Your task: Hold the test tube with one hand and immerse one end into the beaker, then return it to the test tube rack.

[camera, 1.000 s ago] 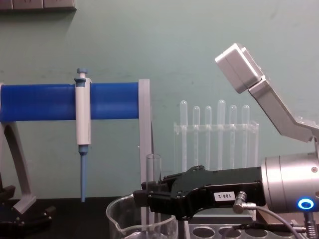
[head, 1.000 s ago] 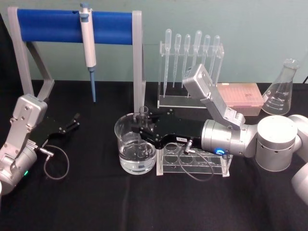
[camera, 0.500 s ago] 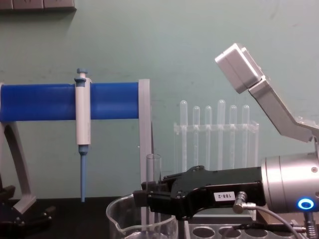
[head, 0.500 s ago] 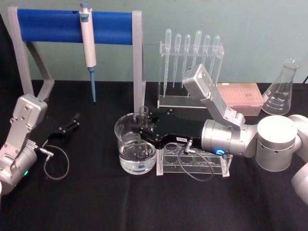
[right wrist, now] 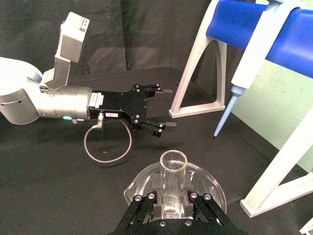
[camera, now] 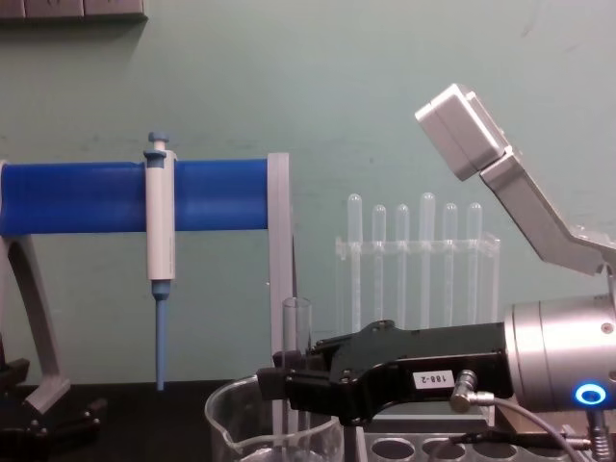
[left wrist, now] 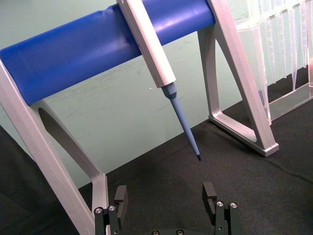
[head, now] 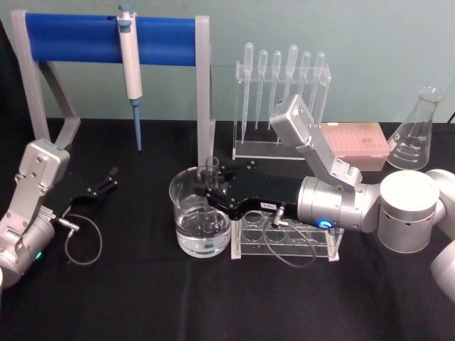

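The test tube [head: 210, 169] stands upright inside the beaker [head: 186, 217], its lower end down in the water and its rimmed mouth [camera: 295, 306] above the rim. My right gripper [head: 207, 190] is shut on the test tube [right wrist: 173, 169] just above the beaker [right wrist: 142, 183], reaching in from the right over the clear rack. The beaker [camera: 226, 414] sits at the table's middle, about half full. My left gripper [left wrist: 166, 196] is open and holds nothing, parked low at the left [head: 105, 181] near the blue stand.
A clear rack with round holes [head: 288, 241] lies right of the beaker under my right arm. Behind stand a blue-barred stand [head: 106, 39] with a hanging pipettor [head: 129, 67], a pipette rack [head: 281, 106], a pink tip box [head: 352, 142] and a conical flask [head: 416, 131].
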